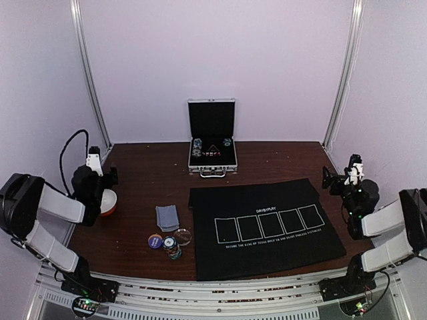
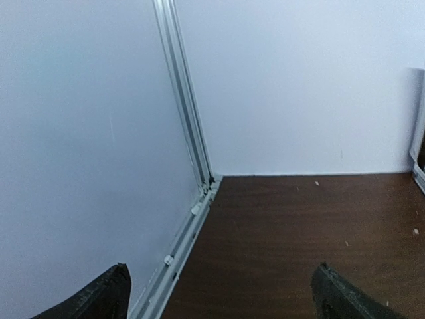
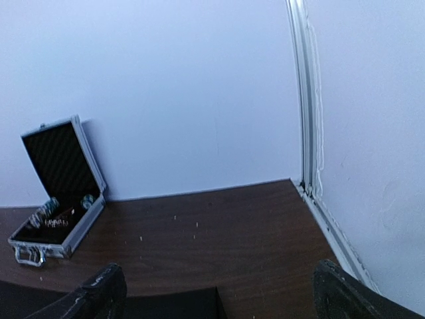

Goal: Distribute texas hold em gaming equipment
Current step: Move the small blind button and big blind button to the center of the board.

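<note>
A small stack of grey-blue playing cards (image 1: 167, 217) lies on the brown table left of the black mat. In front of it are a purple disc (image 1: 155, 241), a silver-grey disc (image 1: 183, 235) and a short stack of striped poker chips (image 1: 173, 249). I see no orange disc. More chips sit in the open silver case (image 1: 211, 155), which also shows in the right wrist view (image 3: 56, 203). My left gripper (image 1: 109, 176) is open and empty at the far left, its view (image 2: 222, 299) showing table, wall and the edge of the silver case. My right gripper (image 1: 328, 179) is open and empty at the far right (image 3: 219, 299).
A black mat (image 1: 263, 227) with five white card outlines covers the front right of the table; its corner shows in the right wrist view (image 3: 172, 304). A red-and-white round thing (image 1: 109, 203) lies below my left gripper. White walls with metal corner rails (image 2: 192, 166) close in the table.
</note>
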Robot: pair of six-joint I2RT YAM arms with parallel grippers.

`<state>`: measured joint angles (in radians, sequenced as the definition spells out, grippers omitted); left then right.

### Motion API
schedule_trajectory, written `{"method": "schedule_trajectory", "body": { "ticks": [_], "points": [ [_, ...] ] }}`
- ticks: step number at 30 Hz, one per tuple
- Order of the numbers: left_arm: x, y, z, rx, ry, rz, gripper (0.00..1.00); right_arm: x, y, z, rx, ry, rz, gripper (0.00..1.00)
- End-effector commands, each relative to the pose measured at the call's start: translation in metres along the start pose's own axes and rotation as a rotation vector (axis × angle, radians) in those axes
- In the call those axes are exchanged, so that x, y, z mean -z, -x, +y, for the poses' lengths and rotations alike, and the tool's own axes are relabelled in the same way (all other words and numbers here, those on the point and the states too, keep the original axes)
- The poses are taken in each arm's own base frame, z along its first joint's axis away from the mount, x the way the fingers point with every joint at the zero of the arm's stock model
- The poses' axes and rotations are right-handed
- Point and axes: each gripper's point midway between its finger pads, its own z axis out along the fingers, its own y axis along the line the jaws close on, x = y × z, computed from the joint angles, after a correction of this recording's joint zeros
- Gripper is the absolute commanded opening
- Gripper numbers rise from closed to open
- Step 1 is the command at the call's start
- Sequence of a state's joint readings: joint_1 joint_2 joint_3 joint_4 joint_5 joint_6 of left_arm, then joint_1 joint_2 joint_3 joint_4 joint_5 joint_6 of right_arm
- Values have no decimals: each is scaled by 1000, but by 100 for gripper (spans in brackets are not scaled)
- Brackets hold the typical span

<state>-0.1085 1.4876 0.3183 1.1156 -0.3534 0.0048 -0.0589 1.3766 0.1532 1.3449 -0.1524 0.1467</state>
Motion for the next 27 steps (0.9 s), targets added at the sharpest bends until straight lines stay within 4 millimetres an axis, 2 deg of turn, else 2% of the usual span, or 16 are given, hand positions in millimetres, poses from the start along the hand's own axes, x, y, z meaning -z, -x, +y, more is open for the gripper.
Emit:
{"method": "schedule_trajectory", "body": {
  "ticks": [1,4,7,8,10,12,15,20,23,27],
  "points": [
    [-19,50,23,46,151,22,98,-6,55,-12,-122,-84,-54,100],
    [-21,83,11,57,149,40,98,-16,98,6,-164,2,-85,100],
    [-21,106,-22,59,79,111,98,-20,137,30,-237,128,-116,100],
    [-19,120,-40,53,36,120,98,-22,148,39,-263,172,-119,100],
    [-14,122,-66,25,-36,193,98,-26,162,53,-314,248,-93,100],
    [-6,115,-89,16,-125,287,98,-31,171,67,-351,305,-49,100],
    [10,102,-101,38,-210,405,98,-39,168,83,-351,313,66,100],
    [49,82,-115,31,-322,565,98,-41,138,123,-222,288,267,100],
    [87,56,-131,-25,-398,703,98,-38,124,150,-137,302,335,100],
    [120,20,-125,-71,-400,860,97,-35,115,175,-120,354,369,100]
  ]
}}
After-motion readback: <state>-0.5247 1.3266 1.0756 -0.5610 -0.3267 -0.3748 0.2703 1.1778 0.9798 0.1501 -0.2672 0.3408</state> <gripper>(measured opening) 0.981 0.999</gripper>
